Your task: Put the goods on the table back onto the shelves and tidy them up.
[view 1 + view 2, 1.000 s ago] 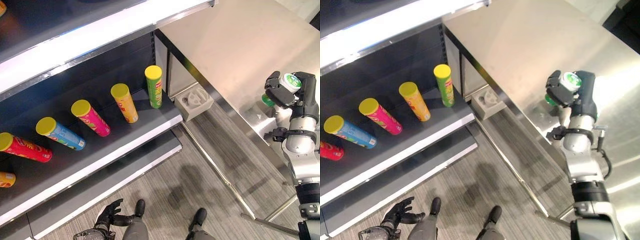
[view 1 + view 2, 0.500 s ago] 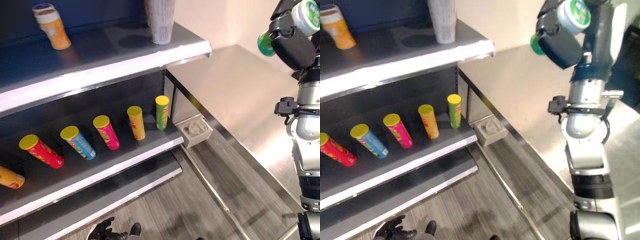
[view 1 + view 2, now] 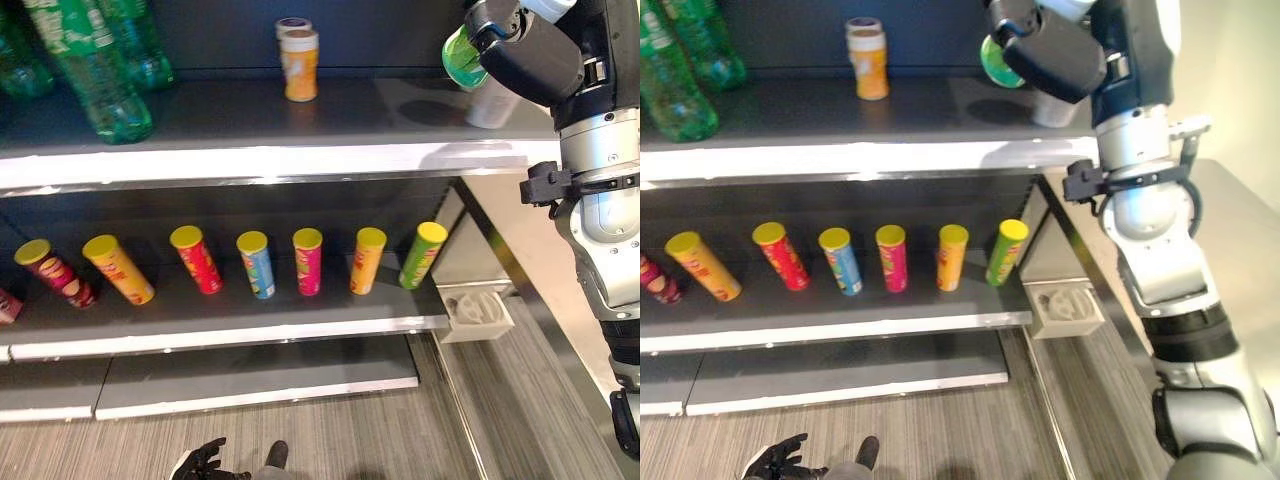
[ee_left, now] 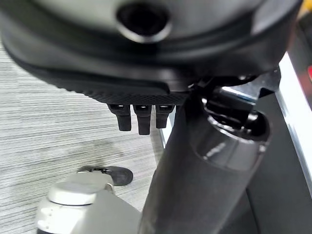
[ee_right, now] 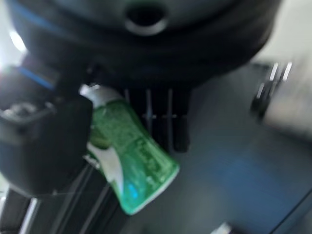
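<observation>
My right hand (image 3: 535, 65) is raised to the height of the upper shelf (image 3: 270, 165) and is shut on a small green container with a white lid (image 3: 460, 58). In the right wrist view the thumb and fingers (image 5: 161, 122) clamp round the green container (image 5: 129, 165). It hangs in front of the shelf's right end, beside a pale cup (image 3: 492, 100) standing there. My left hand (image 3: 200, 462) hangs low near the floor with its fingers (image 4: 139, 119) relaxed and holding nothing.
The upper shelf also carries an orange cup (image 3: 299, 62) and green bottles (image 3: 95, 70). Several coloured crisp tubes (image 3: 258, 264) lean in a row on the lower shelf (image 3: 230, 335). A white block (image 3: 478, 312) sits by the shelf's right foot, next to the steel table (image 3: 1230, 200).
The camera has swung from the table to face the shelves. My right hand has lifted the green container from above the table to upper shelf height.
</observation>
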Tool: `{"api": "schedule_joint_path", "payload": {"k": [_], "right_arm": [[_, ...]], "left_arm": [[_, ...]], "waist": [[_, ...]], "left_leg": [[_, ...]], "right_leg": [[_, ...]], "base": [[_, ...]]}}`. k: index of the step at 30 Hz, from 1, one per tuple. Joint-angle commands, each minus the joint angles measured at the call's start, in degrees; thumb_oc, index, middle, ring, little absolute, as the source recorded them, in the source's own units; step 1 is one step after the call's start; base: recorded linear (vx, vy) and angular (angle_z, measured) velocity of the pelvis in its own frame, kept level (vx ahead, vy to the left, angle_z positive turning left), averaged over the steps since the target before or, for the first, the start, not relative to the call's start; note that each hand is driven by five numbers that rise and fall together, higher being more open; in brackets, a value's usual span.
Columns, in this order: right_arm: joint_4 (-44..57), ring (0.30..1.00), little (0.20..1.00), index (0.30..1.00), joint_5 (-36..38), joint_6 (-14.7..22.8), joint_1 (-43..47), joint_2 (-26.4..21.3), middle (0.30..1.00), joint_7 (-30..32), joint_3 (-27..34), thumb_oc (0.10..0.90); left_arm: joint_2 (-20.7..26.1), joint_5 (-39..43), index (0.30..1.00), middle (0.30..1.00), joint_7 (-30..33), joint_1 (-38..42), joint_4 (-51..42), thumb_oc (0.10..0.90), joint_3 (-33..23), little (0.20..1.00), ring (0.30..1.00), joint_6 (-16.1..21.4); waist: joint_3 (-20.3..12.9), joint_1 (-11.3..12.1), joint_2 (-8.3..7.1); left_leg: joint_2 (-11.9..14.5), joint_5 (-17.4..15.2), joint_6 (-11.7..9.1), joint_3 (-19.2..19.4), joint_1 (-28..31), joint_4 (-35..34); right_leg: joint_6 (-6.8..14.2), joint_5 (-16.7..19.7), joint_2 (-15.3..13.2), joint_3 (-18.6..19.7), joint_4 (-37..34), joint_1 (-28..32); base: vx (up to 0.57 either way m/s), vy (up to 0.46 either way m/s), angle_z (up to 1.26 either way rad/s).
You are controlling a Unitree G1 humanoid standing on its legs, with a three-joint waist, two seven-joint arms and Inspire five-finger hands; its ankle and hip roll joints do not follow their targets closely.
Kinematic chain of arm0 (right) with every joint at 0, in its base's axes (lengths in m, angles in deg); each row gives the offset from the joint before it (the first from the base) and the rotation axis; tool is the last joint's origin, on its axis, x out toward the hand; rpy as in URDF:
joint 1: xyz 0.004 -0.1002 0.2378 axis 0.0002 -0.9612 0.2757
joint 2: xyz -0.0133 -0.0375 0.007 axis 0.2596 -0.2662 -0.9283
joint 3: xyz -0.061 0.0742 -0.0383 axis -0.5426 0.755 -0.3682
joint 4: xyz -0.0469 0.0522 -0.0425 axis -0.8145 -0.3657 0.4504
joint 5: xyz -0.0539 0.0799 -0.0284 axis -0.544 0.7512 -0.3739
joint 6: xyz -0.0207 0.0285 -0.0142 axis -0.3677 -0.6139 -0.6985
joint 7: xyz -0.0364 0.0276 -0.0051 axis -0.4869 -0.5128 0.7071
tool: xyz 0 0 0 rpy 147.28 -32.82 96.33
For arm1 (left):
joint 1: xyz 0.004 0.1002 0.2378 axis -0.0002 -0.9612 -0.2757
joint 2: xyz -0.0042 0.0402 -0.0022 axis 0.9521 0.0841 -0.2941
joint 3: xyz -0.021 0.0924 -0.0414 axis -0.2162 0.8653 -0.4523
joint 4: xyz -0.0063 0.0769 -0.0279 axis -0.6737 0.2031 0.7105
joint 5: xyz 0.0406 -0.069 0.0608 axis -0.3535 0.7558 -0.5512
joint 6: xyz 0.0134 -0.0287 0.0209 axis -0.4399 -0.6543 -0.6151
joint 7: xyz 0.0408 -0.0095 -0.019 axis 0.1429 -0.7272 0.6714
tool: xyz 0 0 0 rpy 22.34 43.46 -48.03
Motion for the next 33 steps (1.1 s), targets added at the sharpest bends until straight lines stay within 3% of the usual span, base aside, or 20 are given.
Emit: {"api": "schedule_joint_path", "payload": {"k": [1, 6, 15, 25, 33], "right_arm": [[-1.72, 0.3, 0.3, 0.3, 3.49, 3.19, 8.6, -1.64, 0.3, 0.33, -0.33, 0.4], [-4.48, 0.3, 0.3, 0.3, 5.96, 2.73, 13.36, -0.43, 0.3, -1.84, -6.13, 0.4], [-14.51, 0.3, 0.3, 0.3, 5.91, 1.15, 22.15, -0.75, 0.3, -4.95, -18.75, 0.4], [-20.31, 0.3, 0.3, 0.3, 4.07, -0.06, 24.34, 2.12, 0.3, -4.29, -21.07, 0.4], [-23.28, 0.3, 0.3, 0.3, 3.4, -0.63, 25.92, 2.51, 0.3, -4.74, -22.68, 0.4]], "left_arm": [[4.22, -1.65, 0.9, 0.9, 0.32, 1.84, -0.19, 0.8, 2.42, 0.9, 0.9, 2.23], [4.18, -1.5, 0.9, 0.9, 0.88, 1.12, 2.17, 0.8, 1.55, 0.9, 0.9, 2.17], [3.98, -1.01, 0.9, 0.9, 1.49, 0.7, 3.57, 0.8, 2.83, 0.9, 0.9, 2.95], [4.28, -0.47, 0.9, 0.9, 2.35, 1.49, 3.62, 0.8, 3.57, 0.9, 0.9, 3.19], [4.28, 0.06, 0.9, 0.9, 2.39, 1.34, 4.14, 0.8, 3.7, 0.9, 0.9, 3.27]], "waist": [[-3.57, 1.01, 0.82], [-3.67, 2.69, 0.2], [-3.6, 2.91, -0.32], [-3.06, 2.6, -0.52], [-2.56, 3.14, -1.57]], "left_leg": [[3.75, -7.2, -2.55, 4.59, 2.64, 0.31], [2.62, -7.39, -2.22, 3.23, 2.67, 0.26], [2.49, -7.08, -2.44, 2.62, 2.58, 0.23], [2.47, -7.31, -2.36, 3.02, 2.2, 0.18], [2.46, -7.46, -2.2, 2.96, 1.62, 0.18]], "right_leg": [[3.48, -3.69, -2.46, 0.0, 2.93, -2.31], [4.0, -3.15, -3.44, -1.06, 3.73, -1.59], [4.24, -2.5, -3.69, -1.65, 4.07, -1.72], [4.47, -1.65, -3.8, -0.94, 3.93, -2.94], [4.64, -1.05, -3.85, -0.8, 3.85, -3.74]], "base": [[0.03, 0.042, 0.19], [0.0, 0.016, 0.1], [0.0, 0.002, 0.05], [0.0, 0.005, -0.01], [0.0, 0.0, 0.0]]}}
